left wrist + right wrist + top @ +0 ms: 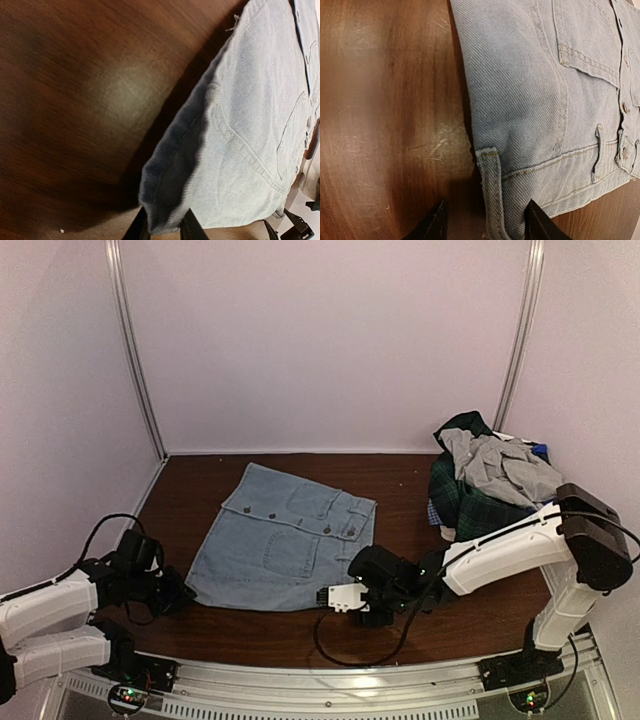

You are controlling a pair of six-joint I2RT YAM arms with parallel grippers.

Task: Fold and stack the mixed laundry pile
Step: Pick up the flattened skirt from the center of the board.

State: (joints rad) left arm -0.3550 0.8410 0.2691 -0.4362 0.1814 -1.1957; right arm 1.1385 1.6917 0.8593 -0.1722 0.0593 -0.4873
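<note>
Soft, even light falls from above in the overhead view, which is sharp throughout, with a bright glint on the metal rail [365, 681] at the near edge of the dark surface [190, 490]. The left wrist view is slightly soft, with a pale glare patch mid-surface and deep shadow beside the denim skirt [250, 125]. The right wrist view is crisper: clear weave, scratched sheen on wood.

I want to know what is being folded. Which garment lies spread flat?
The light blue denim garment, flat in the middle; the plaid, grey and other pieces are heaped in the mixed laundry pile at the far right.
</note>
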